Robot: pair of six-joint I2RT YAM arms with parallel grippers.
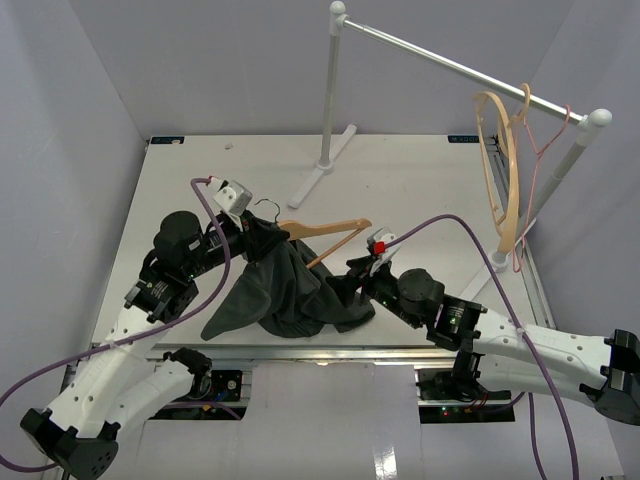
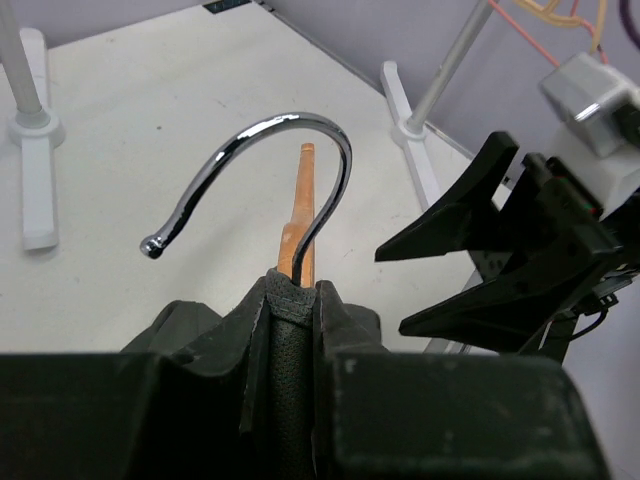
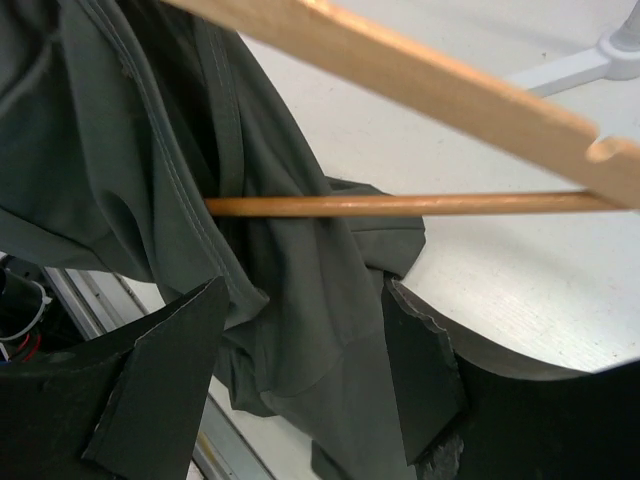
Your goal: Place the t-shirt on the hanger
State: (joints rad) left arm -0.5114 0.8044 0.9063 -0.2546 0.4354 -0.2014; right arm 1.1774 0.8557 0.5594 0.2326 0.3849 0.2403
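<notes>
Left arm (image 1: 110, 375): white shells on the lower links, black round joints above.
Right arm (image 1: 550, 345): same white shells, black joints.
Purple cable (image 1: 440, 218): one runs along each arm to the wrist.
Left wrist camera (image 1: 232, 195): small white box.
Right wrist camera (image 1: 379, 244): white box with a red patch.
Left gripper (image 2: 290, 320): matte black fingers (image 2: 345, 340), finely textured.
Right gripper (image 3: 300, 290): flat, angular black fingers (image 3: 160, 390), one edge chipped.

Left hand (image 1: 251, 228) pinched tight, right hand (image 3: 305, 300) spread wide, both arms angled inward.
</notes>
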